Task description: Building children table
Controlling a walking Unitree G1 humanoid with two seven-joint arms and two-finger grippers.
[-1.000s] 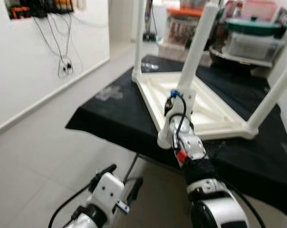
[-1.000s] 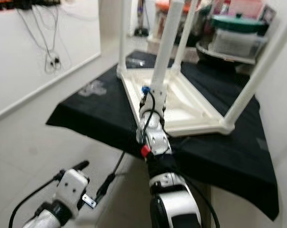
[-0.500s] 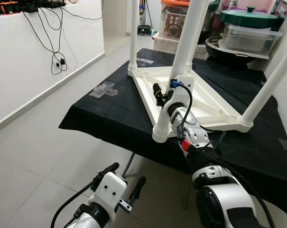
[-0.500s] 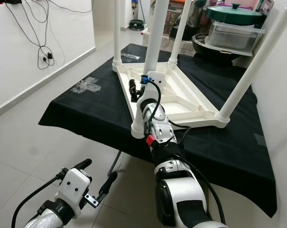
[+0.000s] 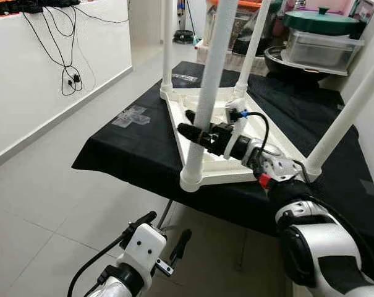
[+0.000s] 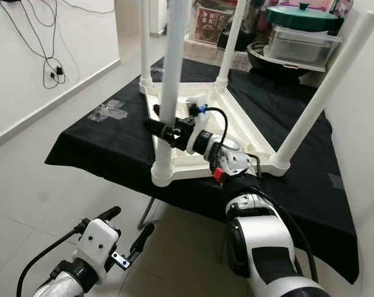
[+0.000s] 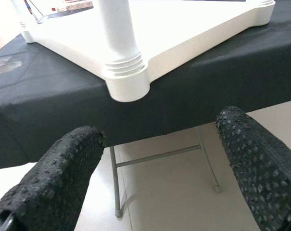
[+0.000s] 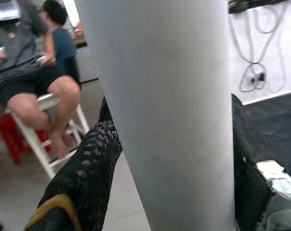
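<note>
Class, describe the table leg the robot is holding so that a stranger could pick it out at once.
On the black-covered table lies an upturned white children's table, legs up. The held leg stands at the corner nearest the robot; unlike the others, the right gripper clasps it.

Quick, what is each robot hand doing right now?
Left hand: open, holding nothing, low in front of the black-covered table.
Right hand: shut on the white plastic table leg.

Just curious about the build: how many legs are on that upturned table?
4: near leg in the right gripper, far-left leg, far-middle leg, right leg.
</note>
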